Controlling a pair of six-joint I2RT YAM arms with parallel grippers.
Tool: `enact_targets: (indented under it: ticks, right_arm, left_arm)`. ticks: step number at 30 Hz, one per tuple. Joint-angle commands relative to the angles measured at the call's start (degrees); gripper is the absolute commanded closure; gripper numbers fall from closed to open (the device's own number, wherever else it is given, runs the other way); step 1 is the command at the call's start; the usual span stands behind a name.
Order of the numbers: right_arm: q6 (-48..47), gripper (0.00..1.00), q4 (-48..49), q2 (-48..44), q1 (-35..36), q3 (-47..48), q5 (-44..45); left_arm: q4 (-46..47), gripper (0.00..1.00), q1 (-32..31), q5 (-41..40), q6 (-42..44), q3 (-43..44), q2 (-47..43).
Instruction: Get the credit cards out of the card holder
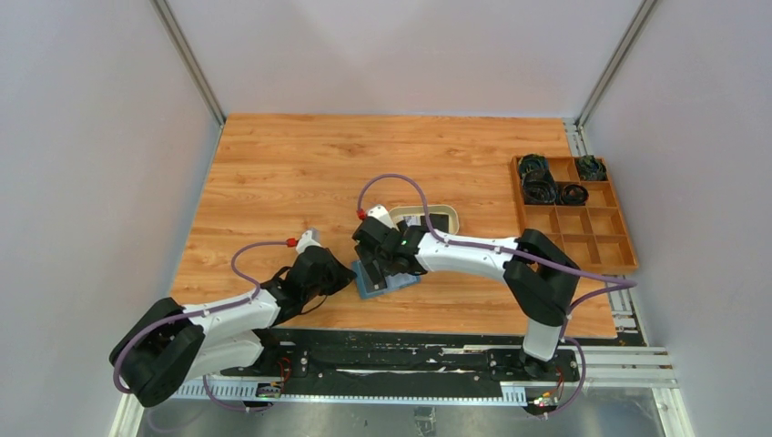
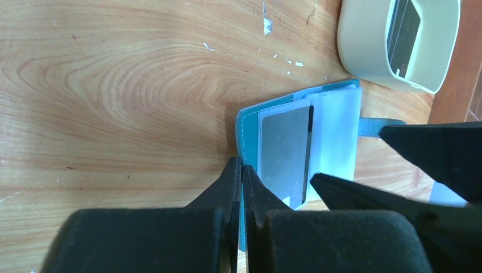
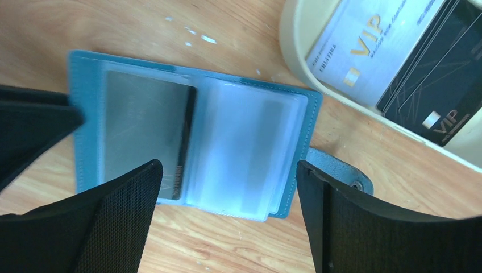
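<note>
Two grippers attend the teal-blue folding leather-like card holder (image 3: 85, 74) lying open: the left gripper (image 2: 242, 170) pinches its edge tight; the right gripper (image 3: 227, 165) hovers above, spread wide, empty. One grey plastic credit card (image 3: 142, 125) sits sleeved inside; beyond, a beige oval tray (image 3: 295, 51) holds silver and black VIP cards (image 3: 369, 45).

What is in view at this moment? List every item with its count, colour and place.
card holder: one, teal-blue, lying open mid-table
grey card: one, under a clear sleeve in the holder
tray: one, beige, just beyond the holder
silver card: one, in the tray
black cards: at least one, overlapping, exact count unclear, in the tray
divided box: one, brown wood, table's right edge
cable coils: several, dark, in the box's far compartments
table: one, light wood
left tool: black, shut on the holder's cover edge
right tool: black, open above the holder
</note>
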Motion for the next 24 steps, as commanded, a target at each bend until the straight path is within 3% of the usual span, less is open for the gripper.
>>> enact_targets:
  ticks: [1, 24]
  right_arm:
    - [4.5, 0.1, 3.4, -2.2, -4.0, -5.2, -4.3]
    - [6.1, 0.14, 8.7, -3.9, -4.6, -8.5, -11.7]
  left_arm:
    - [-0.7, 1.0, -0.6, -1.3, 0.7, -1.0, -1.6]
    - [-1.1, 1.0, -0.6, -1.1, 1.2, -0.7, -0.9]
